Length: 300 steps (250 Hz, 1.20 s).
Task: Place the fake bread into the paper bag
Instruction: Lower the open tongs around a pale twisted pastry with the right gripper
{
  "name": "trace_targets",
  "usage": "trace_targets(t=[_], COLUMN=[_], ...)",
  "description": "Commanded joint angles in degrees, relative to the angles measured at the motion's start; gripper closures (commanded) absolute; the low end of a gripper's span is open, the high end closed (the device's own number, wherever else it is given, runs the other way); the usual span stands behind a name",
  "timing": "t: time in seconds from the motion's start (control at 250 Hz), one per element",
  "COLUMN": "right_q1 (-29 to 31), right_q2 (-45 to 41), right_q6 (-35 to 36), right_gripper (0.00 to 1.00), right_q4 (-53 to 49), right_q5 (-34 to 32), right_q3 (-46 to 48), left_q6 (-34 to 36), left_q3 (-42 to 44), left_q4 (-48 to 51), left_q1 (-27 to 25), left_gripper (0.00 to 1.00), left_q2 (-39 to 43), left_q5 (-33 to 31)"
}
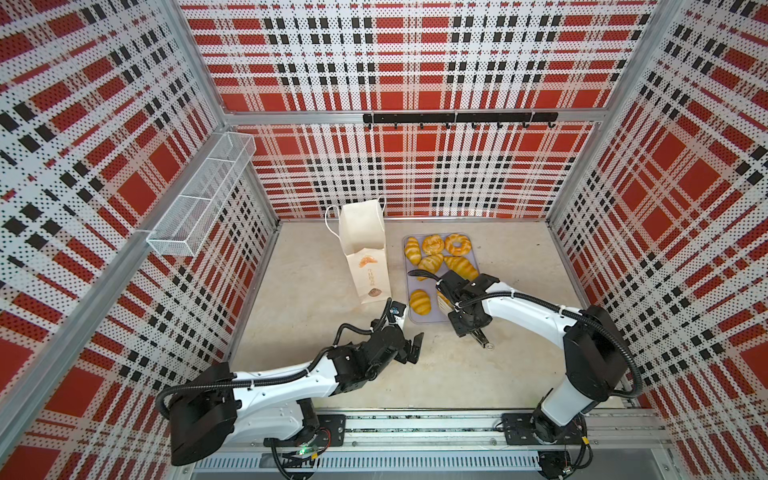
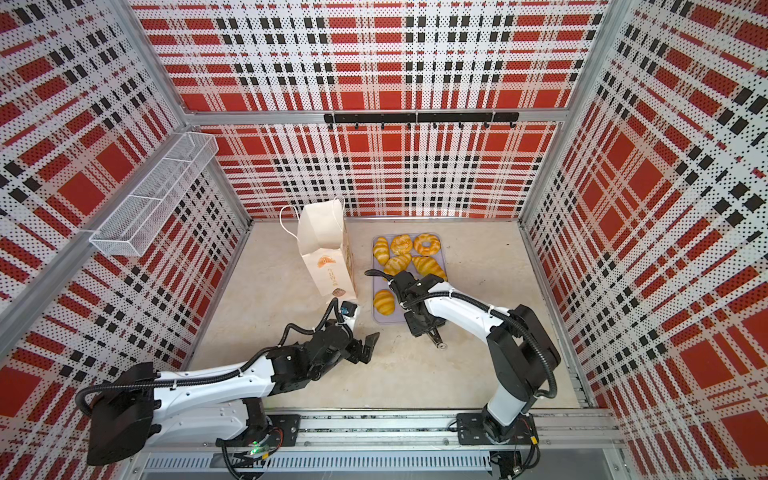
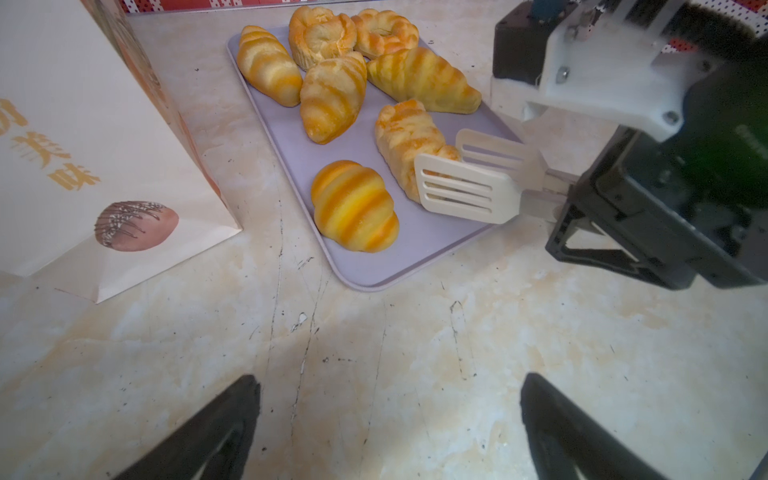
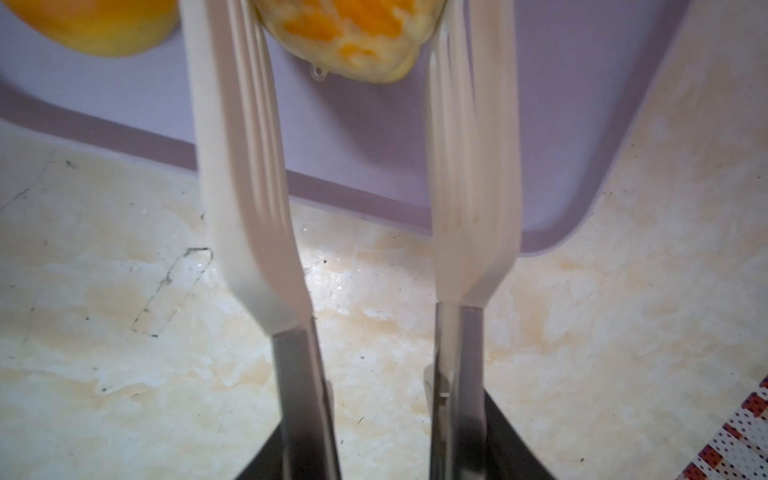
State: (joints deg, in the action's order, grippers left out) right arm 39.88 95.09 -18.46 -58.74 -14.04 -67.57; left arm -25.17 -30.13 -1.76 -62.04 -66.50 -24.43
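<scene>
The paper bag (image 1: pixel 362 249) stands upright on the table (image 1: pixel 436 382), mouth up, toward the far side and left of centre. The lilac tray (image 3: pixel 424 241) lies just to its right. In the left wrist view, seven pieces of fake bread (image 3: pixel 332 97) lie on the tray. Five are packed together at its far end, a braided roll (image 3: pixel 405 137) lies by its right edge, and a darker croissant (image 3: pixel 353 205) sits alone at the near left end.

The right gripper (image 4: pixel 386 461) reaches in from the near right and is clamped on the metal handles of a pair of white slotted tongs (image 3: pixel 465 187). The tongs' two blades stand apart, one on each side of the braided roll's near end, low over the tray. The right wrist view is blurred, so I cannot tell whether the blades press the roll or only flank it. The roll seems to rest on the tray.

The left gripper (image 3: pixel 388 380) hangs over bare table on the near side of the bag, close to the tray's near left corner. Its jaws are spread wide and hold nothing.
</scene>
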Motion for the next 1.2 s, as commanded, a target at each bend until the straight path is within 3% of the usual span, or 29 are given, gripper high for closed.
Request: trace_targets(t=[0.0, 0.192, 0.352, 0.756, 0.993, 1.197], right_q1=[-0.9, -2.2, -2.2, -2.2, -2.2, -2.5], right_q2=[-3.4, -8.6, -8.0, -0.7, 3.8, 5.3], right_q6=[1.1, 0.9, 0.2, 1.0, 2.1, 2.8], right_gripper=[0.51, 0.45, 0.36, 0.36, 0.37, 0.45], right_q4=[-2.2, -2.7, -1.5, 2.1, 1.1, 0.8], right_q5=[-3.0, -3.3, -2.2, 0.6, -1.5, -2.0], right_q3=[-0.5, 2.0, 2.7, -1.7, -4.4, -5.4], left_q6=[0.4, 0.6, 1.3, 1.7, 3.3, 3.5], left_q3=[-0.1, -1.7, -3.6, -4.8, -5.2, -5.8], left_q4=[-1.1, -1.1, -1.2, -1.2, -1.2, -1.1], left_q1=[-0.8, -2.0, -3.0, -4.4, -5.3, -5.4], left_gripper=[0.01, 0.01, 0.01, 0.01, 0.00, 0.00], left_q2=[-0.5, -2.8, -4.8, -6.7, -7.0, -7.9], left_q5=[-1.0, -1.2, -1.4, -2.3, -3.2, -4.1])
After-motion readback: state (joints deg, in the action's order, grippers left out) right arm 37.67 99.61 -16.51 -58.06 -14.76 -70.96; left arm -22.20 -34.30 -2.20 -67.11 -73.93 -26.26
